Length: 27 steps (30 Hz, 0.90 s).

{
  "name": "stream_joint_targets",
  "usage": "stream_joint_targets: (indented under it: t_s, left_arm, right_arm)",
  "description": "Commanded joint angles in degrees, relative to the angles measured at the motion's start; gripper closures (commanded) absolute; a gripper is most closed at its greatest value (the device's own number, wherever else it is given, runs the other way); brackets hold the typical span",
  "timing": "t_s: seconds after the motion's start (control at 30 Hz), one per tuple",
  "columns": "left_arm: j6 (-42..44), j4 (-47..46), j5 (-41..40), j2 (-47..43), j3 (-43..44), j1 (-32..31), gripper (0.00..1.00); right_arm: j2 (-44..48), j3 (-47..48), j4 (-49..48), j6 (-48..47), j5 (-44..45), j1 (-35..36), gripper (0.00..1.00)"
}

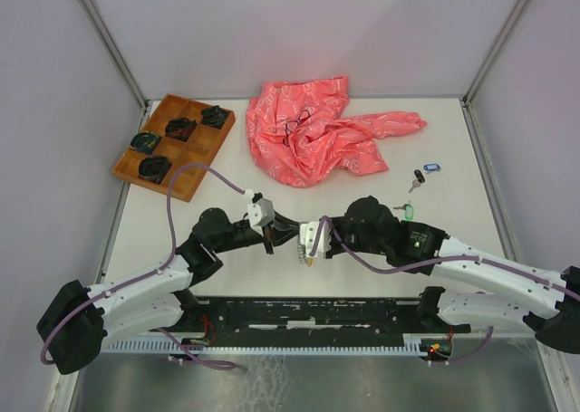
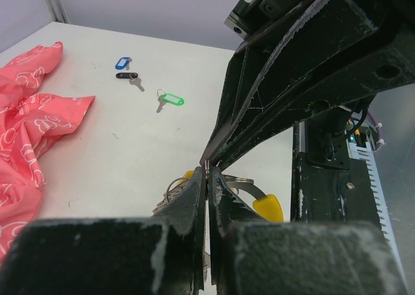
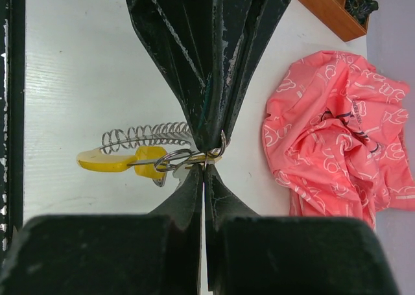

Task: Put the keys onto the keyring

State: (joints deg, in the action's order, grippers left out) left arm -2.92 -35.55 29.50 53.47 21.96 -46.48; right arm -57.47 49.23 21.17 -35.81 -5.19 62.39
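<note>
Just in front of the pink cloth (image 1: 313, 136), toward the arms, the two tools meet tip to tip above the white surface (image 1: 471, 158). The left tool (image 3: 209, 136) has its jaws pressed tight together, and so does the right tool (image 3: 203, 178). Where the tips meet there is a small tangle of metal loops. From here I cannot tell which tool nips which loop.

The coiled keyring (image 3: 146, 136) sticks out sideways from that pinch, on the side away from the cloth, and the yellow-tagged keys (image 3: 113, 160) lie right against it.

Three more keys lie loose on the surface to the right of the cloth. The blue-tagged key (image 1: 431, 167) and black-tagged key (image 1: 418, 175) sit close beside each other. The green-tagged key (image 1: 409, 211) is a little nearer the arms.

To the left of the cloth is a wooden compartment tray (image 1: 186, 178).
</note>
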Motion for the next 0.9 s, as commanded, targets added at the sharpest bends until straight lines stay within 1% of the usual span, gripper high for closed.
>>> stream_joint_targets:
  t_s: [0.0, 0.1, 0.17, 0.27, 0.33, 0.47, 0.53, 0.73, 0.87]
  left_arm:
    - [-3.6, -12.0, -1.2, 0.4, 0.8, 0.2, 0.97]
    - [-3.2, -12.4, -1.1, 1.1, -0.1, 0.1, 0.97]
    - [-2.1, -10.5, -1.1, 1.2, -0.4, 0.1, 0.97]
    - [-0.1, -6.7, -1.5, 0.6, -0.6, 0.1, 0.87]
    - [0.7, -4.6, -1.4, 0.5, -0.5, 0.2, 0.83]
    - [2.6, 0.2, 1.4, 1.7, 1.1, 0.2, 0.8]
    - [2.9, 1.1, 2.7, 2.5, 1.7, 0.1, 0.75]
    - [4.5, 3.9, 5.8, 4.4, 3.5, 0.1, 0.73]
    - [5.4, 5.4, 7.3, 5.5, 4.8, 0.1, 0.74]
  right_arm:
    - [-0.5, -1.4, -2.2, 1.6, 0.5, 0.9, 0.99]
    - [0.7, -1.3, -3.3, 1.5, 1.2, 0.9, 0.99]
    - [1.7, -0.9, -3.1, 0.9, 2.1, 0.8, 0.99]
    - [2.2, 0.6, -1.7, -0.4, 2.3, 0.8, 0.99]
    - [1.9, 1.6, -0.5, -0.9, 1.8, 0.9, 0.99]
    - [-0.4, 3.7, 1.7, -2.1, 1.4, 0.9, 0.99]
    - [-1.5, 4.4, 2.3, -2.5, 1.6, 0.9, 0.99]
    - [-2.2, 5.3, 2.5, -3.4, 1.0, 0.8, 0.99]
    - [-2.7, 6.1, 3.2, -3.9, 0.3, 0.9, 0.99]
